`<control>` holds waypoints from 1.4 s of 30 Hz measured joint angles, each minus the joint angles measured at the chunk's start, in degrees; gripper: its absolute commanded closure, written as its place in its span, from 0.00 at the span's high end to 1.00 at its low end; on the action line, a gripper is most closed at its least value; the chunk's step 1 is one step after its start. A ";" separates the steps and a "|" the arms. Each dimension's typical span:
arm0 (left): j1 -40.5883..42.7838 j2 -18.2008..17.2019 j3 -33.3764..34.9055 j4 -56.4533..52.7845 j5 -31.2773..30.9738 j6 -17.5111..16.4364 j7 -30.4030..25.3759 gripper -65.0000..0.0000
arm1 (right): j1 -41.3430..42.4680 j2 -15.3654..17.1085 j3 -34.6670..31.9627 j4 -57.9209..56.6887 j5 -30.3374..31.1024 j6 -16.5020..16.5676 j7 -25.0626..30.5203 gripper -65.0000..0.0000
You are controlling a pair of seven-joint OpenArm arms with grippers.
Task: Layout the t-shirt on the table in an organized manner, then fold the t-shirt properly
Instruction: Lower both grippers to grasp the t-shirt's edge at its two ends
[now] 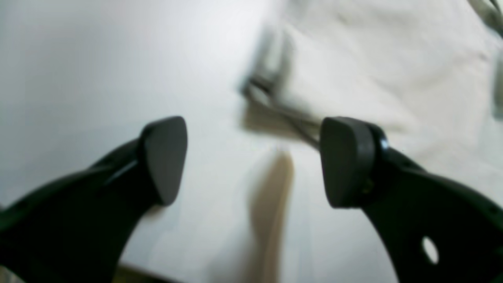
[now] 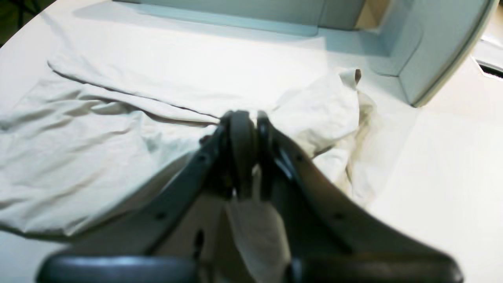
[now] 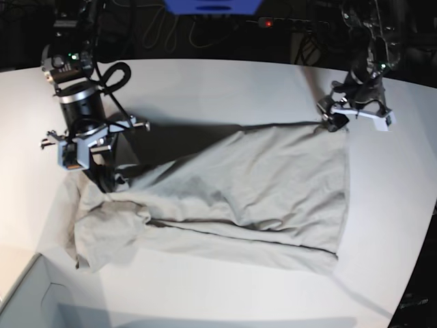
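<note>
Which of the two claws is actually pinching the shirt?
The right gripper, at the base view's left: it is shut on the t-shirt. The left gripper hangs open at the shirt's corner.

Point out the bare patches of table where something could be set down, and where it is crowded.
Bare table runs along the far edge between the two arms, down the strip beside the t-shirt hem under the left end effector, and near the front edge. It is crowded where the right end effector pinches bunched cloth, next to the box corner.

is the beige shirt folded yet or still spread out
Spread out, not neatly folded: the plain beige-grey cloth t-shirt lies open and wrinkled across the white table, one end bunched.
</note>
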 measured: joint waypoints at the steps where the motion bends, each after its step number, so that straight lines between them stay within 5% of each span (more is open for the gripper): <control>1: -0.50 0.26 0.02 0.00 0.04 0.00 -0.04 0.78 | 0.02 0.00 0.00 0.00 -0.02 0.00 0.00 0.00; 5: -3.08 -0.07 0.74 -2.38 0.46 0.61 -0.70 0.77 | -0.26 0.04 0.04 -0.07 -0.02 0.00 -0.07 0.00; 8: -4.98 -0.13 1.55 -4.20 0.22 -0.04 -0.76 0.60 | -0.31 -0.02 0.11 -0.07 -0.02 0.00 0.00 0.00; 12: -6.51 0.00 1.49 -5.16 0.07 0.11 -0.39 0.01 | -0.31 0.17 0.39 -0.07 -0.02 0.00 0.00 0.00; 20: -3.45 -0.07 0.96 8.39 -0.63 0.17 -0.66 0.00 | -0.28 0.15 0.42 -0.35 -0.02 0.00 0.04 0.00; 26: 3.85 0.70 -7.17 20.26 -0.13 0.92 0.37 0.00 | 2.12 1.07 0.81 -1.05 -0.44 0.04 -0.20 0.00; 34: -7.63 1.01 -8.87 12.90 0.39 0.42 0.39 0.02 | 10.16 4.00 1.09 -8.74 -0.37 0.02 0.24 0.00; 42: -29.29 -1.33 -9.14 -15.74 1.01 1.31 8.46 0.47 | 15.19 4.66 1.05 -16.52 -0.68 0.15 -0.24 0.00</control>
